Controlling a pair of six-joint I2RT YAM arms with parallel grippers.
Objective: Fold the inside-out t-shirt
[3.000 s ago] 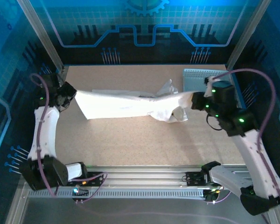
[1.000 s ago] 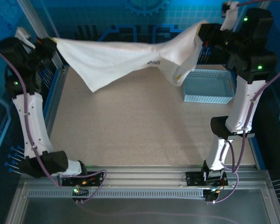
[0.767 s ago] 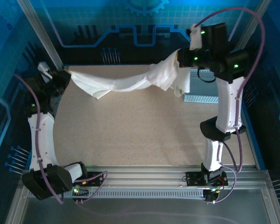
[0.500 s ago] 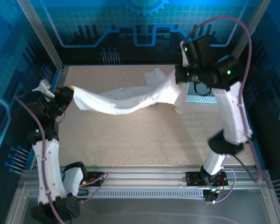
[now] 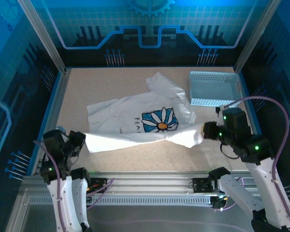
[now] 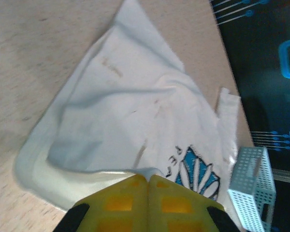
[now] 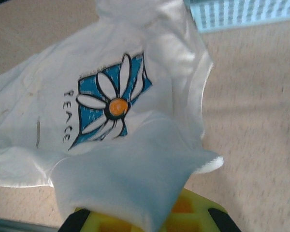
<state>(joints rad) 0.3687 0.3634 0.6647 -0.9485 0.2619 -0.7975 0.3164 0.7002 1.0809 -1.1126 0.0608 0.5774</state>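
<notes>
The white t-shirt (image 5: pixel 130 113) lies spread on the table with a blue daisy print and the word PEACE facing up. Its near edge is lifted and stretched between the two grippers. My left gripper (image 5: pixel 81 141) is at the near left, shut on the left end of that edge. In the left wrist view the yellow fingertips (image 6: pixel 149 178) pinch a fold of the t-shirt (image 6: pixel 125 101). My right gripper (image 5: pixel 206 131) at the near right is shut on the other end. There the t-shirt (image 7: pixel 130 174) drapes over the yellow fingers (image 7: pixel 195 212).
A light blue perforated basket (image 5: pixel 215 89) stands at the back right, just right of the shirt's far sleeve; it also shows as the basket (image 6: pixel 249 188) and the basket (image 7: pixel 241 14). Blue rails border the table's sides. Bare tabletop lies in front of the shirt.
Both arms came down from high at the back and drew toward the near edge. The shirt, hanging between them before, now lies spread on the table with its print up.
</notes>
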